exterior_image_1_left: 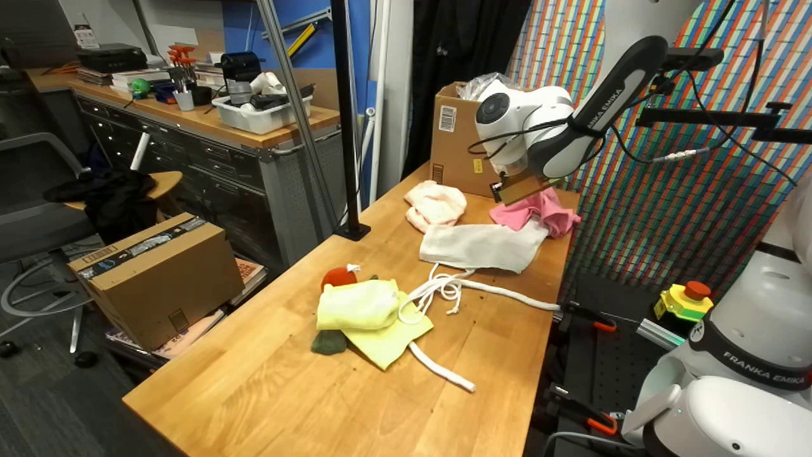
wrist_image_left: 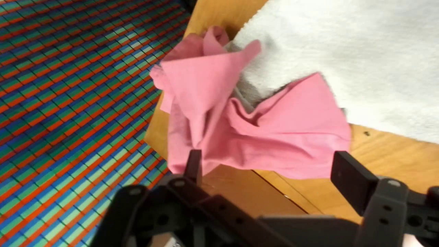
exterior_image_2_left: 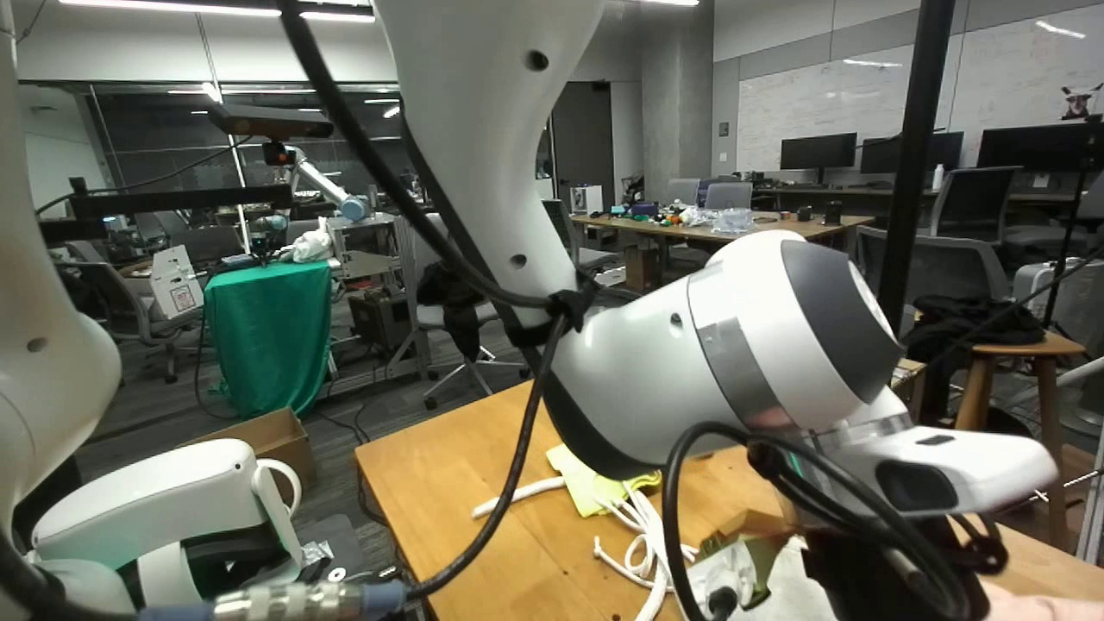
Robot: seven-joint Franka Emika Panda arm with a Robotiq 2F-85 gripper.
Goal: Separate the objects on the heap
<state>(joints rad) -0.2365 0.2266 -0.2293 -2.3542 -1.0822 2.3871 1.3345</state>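
My claw (wrist_image_left: 269,164): jaws wide apart over the pink cloth (wrist_image_left: 284,147). Cloth rumpled, ridged in soft folds, one pointed corner lapping the white towel (wrist_image_left: 370,58).

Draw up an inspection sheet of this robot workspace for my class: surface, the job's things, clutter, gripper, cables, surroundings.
Surface: wooden table, dark specks here and there.
Job's things: yellow cloth, with a red piece and a dark green piece showing at its edges (one object or two, cannot tell); white cord tangled, one loop over that cloth; white towel spread out, pink cloth bunched against one end; pale pink cloth crumpled nearby.
Clutter: cardboard box at the table's end, clear plastic sticking out.
Gripper: open, above the pink cloth, holding nothing.
Cables: black cable strapped to the arm, curving loosely beside it.
Surroundings: multicoloured backdrop, workbench, yellow box with a red button.
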